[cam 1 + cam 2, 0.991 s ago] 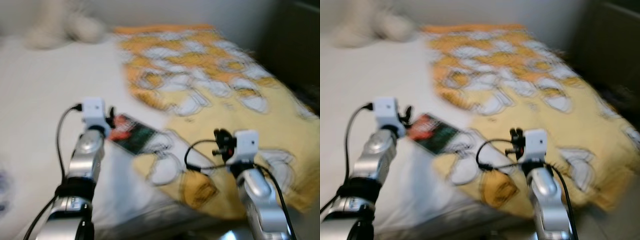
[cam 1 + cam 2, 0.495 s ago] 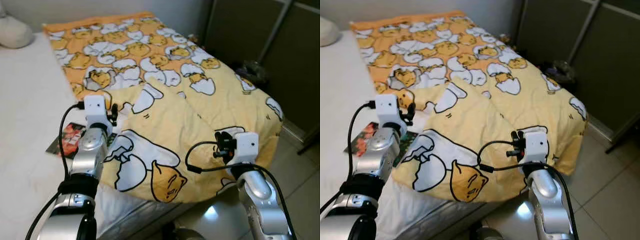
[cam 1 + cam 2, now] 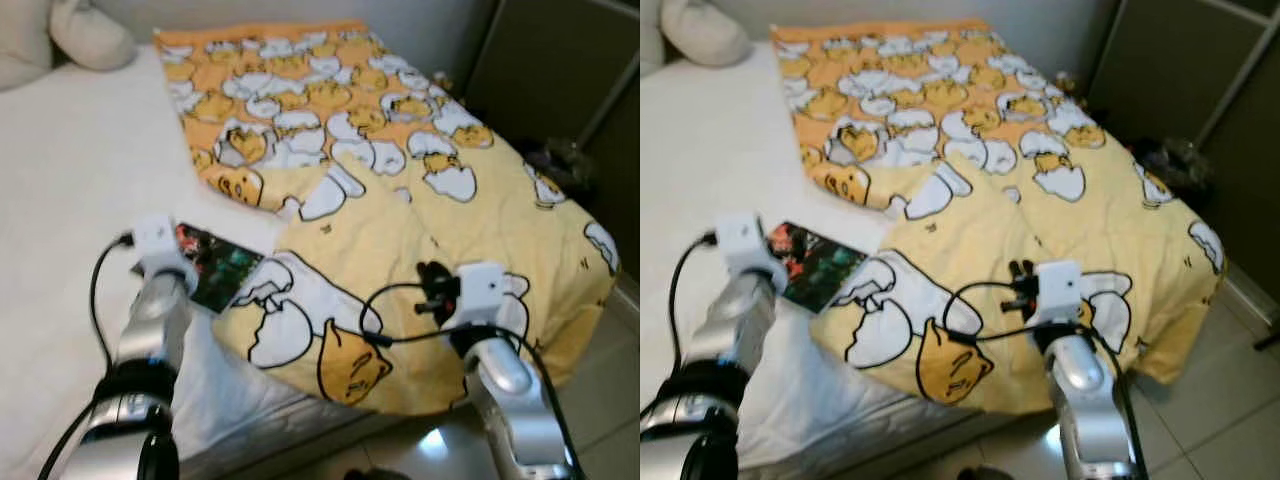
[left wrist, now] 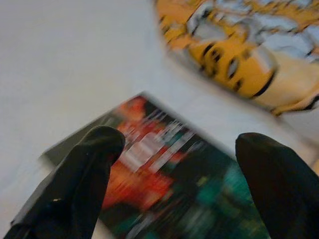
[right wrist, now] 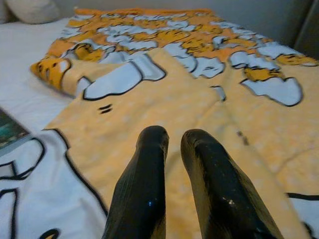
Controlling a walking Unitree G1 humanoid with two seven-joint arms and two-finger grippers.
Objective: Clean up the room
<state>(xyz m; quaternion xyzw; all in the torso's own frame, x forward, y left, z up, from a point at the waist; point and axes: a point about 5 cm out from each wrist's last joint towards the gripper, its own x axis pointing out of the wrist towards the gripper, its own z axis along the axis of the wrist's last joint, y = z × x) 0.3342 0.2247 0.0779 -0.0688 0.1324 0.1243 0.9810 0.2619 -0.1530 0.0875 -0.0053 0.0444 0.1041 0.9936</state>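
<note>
Book (image 3: 212,264): on my bed (image 3: 70,200), cover print too blurred to read.
Left end effector (image 4: 174,179): wide open above book.
Right end effector (image 5: 172,149): nearly closed, empty, over blanket (image 3: 400,200).

A yellow blanket (image 3: 1040,190) printed with egg cartoons lies rumpled across a white-sheeted bed (image 3: 710,170), its near edge hanging over the side toward a tiled floor (image 3: 1210,400). A dark, colourful book (image 3: 812,264) rests on the sheet just beside the blanket, with the left arm (image 3: 725,330) raised in front of it and the right arm (image 3: 1080,390) over the blanket's edge. A pale pillow (image 3: 702,30) sits at the far end.
</note>
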